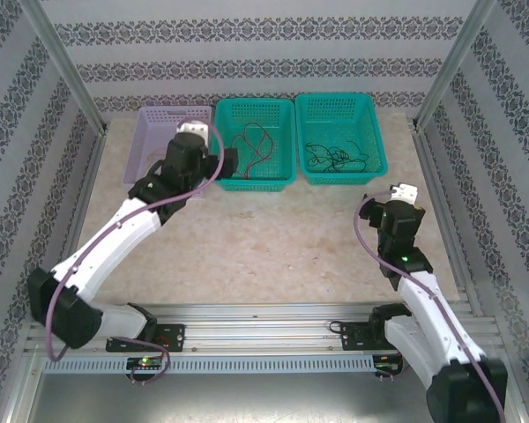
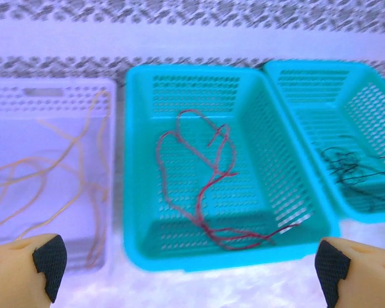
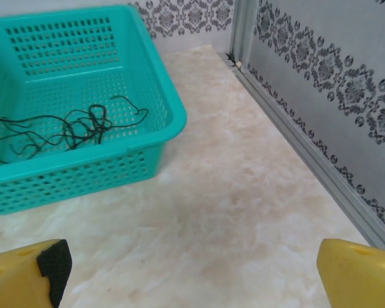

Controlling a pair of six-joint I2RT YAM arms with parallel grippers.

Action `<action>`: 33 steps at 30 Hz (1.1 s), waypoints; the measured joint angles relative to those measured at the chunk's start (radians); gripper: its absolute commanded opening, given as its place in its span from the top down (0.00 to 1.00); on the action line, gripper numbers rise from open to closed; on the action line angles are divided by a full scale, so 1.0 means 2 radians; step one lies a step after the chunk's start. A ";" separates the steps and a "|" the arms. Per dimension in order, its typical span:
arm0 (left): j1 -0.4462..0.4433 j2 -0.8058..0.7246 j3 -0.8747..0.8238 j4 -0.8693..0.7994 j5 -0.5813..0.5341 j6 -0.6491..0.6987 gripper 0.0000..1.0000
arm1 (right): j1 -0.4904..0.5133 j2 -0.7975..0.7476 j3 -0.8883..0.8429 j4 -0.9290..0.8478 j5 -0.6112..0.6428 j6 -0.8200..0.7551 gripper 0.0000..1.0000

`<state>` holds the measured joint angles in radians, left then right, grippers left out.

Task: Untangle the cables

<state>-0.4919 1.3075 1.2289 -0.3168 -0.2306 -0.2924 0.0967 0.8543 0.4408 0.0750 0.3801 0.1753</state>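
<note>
From my station, the cables lay sorted by colour into three baskets set side by side at the far end of the bench [image 3: 231, 212]. The yellow-orange cables [image 2: 58, 157] sprawled in loose loops across the floor of the lavender basket [image 2: 51, 90] on the left. The red cables [image 2: 197, 206] lay in the middle teal basket [image 2: 192, 77], looped in its centre and trailing towards its near right corner. The black cables [image 3: 70, 131] sat bunched in a small tangle on the floor of the right teal basket [image 3: 173, 119], with a few strands straying out to either side.

The left tool [image 2: 187, 269] hung above the near edge of the lavender and middle baskets, its fingers [image 2: 48, 263] spread wide with nothing between them. In the overhead view the left arm reached diagonally across the bench to that spot.

The right tool [image 3: 199, 273] also stood with its fingers far apart and held nothing. It hovered over bare bench, near the front right corner of the right teal basket and close to the metal rail along the right wall. No cable touched either tool, and none lay on the bench outside the baskets as far as I could see.
</note>
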 measured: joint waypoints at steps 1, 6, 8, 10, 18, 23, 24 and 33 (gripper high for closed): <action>0.000 -0.010 -0.015 -0.001 -0.009 0.001 0.00 | -0.003 0.026 -0.006 0.028 -0.002 -0.002 0.02; 0.006 -0.043 -0.085 -0.006 -0.041 0.017 0.00 | -0.007 0.196 -0.022 0.168 -0.015 -0.019 0.02; 0.019 -0.067 -0.126 -0.004 -0.045 0.022 0.00 | -0.007 0.228 -0.028 0.201 -0.019 -0.026 0.02; 0.042 -0.093 -0.164 -0.002 -0.048 0.025 0.00 | -0.009 0.242 -0.031 0.234 -0.027 -0.037 0.02; 0.119 -0.108 -0.271 0.070 -0.046 0.022 0.00 | -0.021 0.325 -0.037 0.395 -0.068 -0.055 0.02; 0.168 -0.083 -0.324 0.134 -0.049 0.025 0.00 | -0.021 0.334 -0.051 0.410 -0.070 -0.057 0.02; 0.176 -0.072 -0.328 0.149 -0.050 0.029 0.00 | -0.021 0.334 -0.050 0.412 -0.070 -0.058 0.02; 0.214 0.052 -0.389 0.390 -0.039 0.091 0.00 | -0.021 0.333 -0.051 0.418 -0.069 -0.061 0.02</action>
<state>-0.0631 1.4113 0.4515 0.4641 -0.3096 -0.1108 0.0547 1.5211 0.3397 0.9104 0.2413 0.0525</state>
